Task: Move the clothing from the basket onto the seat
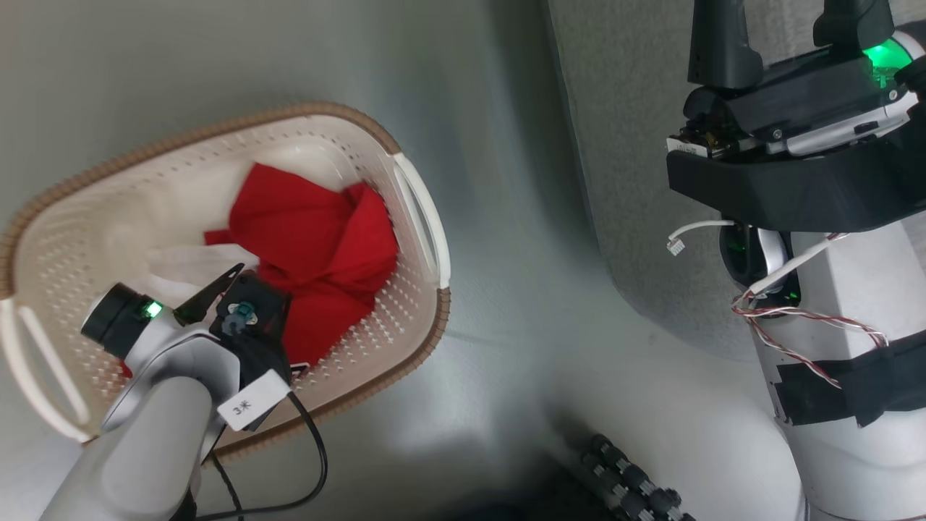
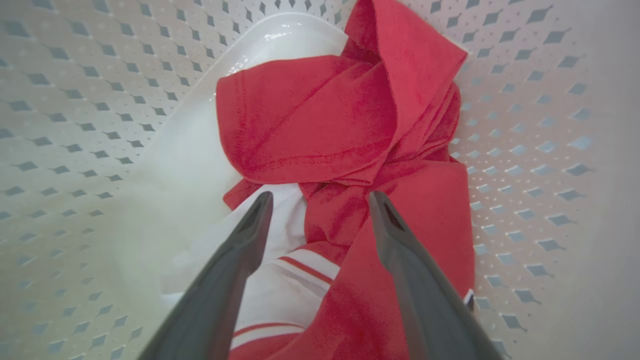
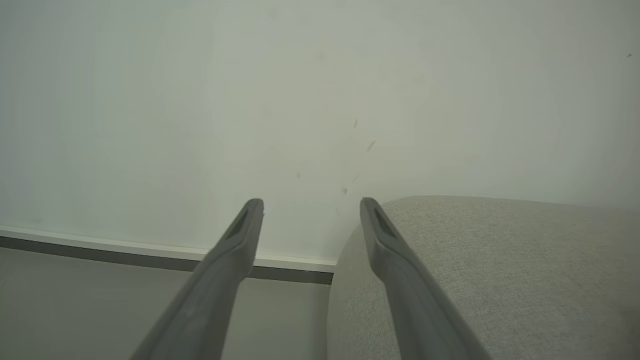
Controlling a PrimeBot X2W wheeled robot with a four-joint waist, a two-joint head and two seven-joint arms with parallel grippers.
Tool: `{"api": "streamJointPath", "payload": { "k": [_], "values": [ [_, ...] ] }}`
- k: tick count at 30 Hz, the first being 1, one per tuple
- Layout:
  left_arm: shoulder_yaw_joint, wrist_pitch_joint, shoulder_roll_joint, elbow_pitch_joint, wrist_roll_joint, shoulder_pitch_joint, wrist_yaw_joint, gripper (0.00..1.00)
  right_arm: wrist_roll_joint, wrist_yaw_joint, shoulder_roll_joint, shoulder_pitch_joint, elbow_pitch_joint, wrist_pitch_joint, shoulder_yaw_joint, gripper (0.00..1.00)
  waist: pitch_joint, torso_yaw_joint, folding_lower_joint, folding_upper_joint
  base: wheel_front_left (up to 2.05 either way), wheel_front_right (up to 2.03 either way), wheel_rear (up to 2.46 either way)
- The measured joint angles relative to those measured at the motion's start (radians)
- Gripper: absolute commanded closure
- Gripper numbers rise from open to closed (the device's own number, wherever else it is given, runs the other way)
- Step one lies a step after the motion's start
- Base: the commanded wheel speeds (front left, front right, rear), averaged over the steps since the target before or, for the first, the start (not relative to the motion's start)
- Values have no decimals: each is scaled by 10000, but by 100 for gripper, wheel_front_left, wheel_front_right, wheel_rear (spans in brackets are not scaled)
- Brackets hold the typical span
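Red clothing (image 1: 318,246), head view: bunched in the cream perforated basket (image 1: 217,132), with white cloth (image 1: 192,260) touching it on the left. The basket stands on a pale, glossy floor (image 1: 506,325). The left arm (image 1: 166,391) reaches into the basket, with the left jaws over the pile. The grey sofa (image 1: 636,181) is at the right, apart from the basket, and no garment lies on the part in frame. The right arm (image 1: 832,362) is up beside the sofa.

Left wrist view: left jaws are spread wide with nothing pinched between them. One of the fingers (image 2: 235,265) lies over a white piece with red stripes (image 2: 285,290), the other over red fabric (image 2: 320,115). I can't tell whether the tips touch the cloth. The basket wall (image 2: 75,100) surrounds the pile on all sides.

Right wrist view: right jaws are open and empty. They point at a plain pale wall (image 3: 200,100) with a white skirting board (image 3: 125,245) and a dark strip under it. The sofa edge (image 3: 500,260) is rounded woven fabric and bare where it shows.

My read on progress: nothing visible has been transferred. A grasp is lined up but not closed, so lift, carry and drop are all left. Loose folds may mean more than one pick.
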Motion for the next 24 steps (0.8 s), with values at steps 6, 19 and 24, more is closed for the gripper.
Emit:
{"api": "streamJointPath", "payload": {
  "k": [6,19,24],
  "values": [
    [-481,27,92,510,336,-237,-75,0,-4,-44,63,-181,132,-88,130,0,757,-319,1,0,0,0,0],
    [-554,-251,73,1323,387,-1047,-84,58,-209,-132,119,-251,351,-182,272,0,1353,-712,0,0,0,0,0],
    [-468,-529,63,1427,336,-1314,-86,100,-278,-134,140,-417,537,-192,370,0,1377,-696,-1,-2,0,0,0]
  ]
}}
